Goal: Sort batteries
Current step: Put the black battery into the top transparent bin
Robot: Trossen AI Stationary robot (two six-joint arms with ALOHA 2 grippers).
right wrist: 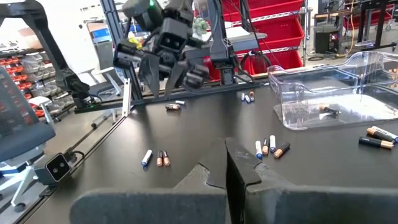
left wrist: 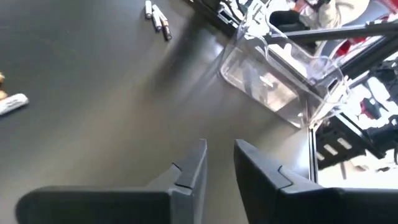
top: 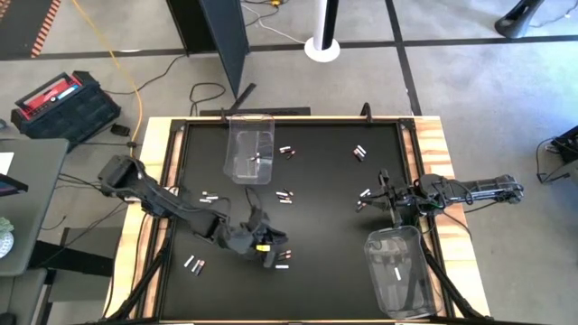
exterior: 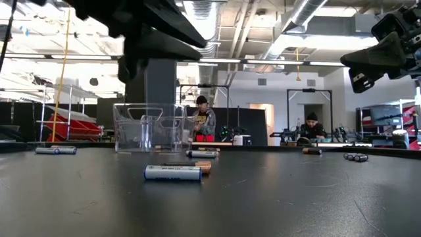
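Batteries lie scattered in small groups on the black table (top: 316,226): near the far bin (top: 285,151), mid-table (top: 285,196), at the near left (top: 194,264). Three lie just beside my left gripper (top: 268,253), which hovers over the near middle of the table, open, with bare table showing between its fingers (left wrist: 221,168). One clear bin (top: 248,144) stands at the far side with a battery (top: 256,159) inside. A second clear bin (top: 397,271) at the near right holds a white cell (top: 395,273). My right gripper (right wrist: 225,163) waits shut at the right edge.
In the low view a white battery (exterior: 172,173) lies nearest, with a copper one (exterior: 197,166) behind it and the far bin (exterior: 151,128) beyond. Wooden rails (top: 433,144) frame the table. People sit in the room behind (exterior: 204,122).
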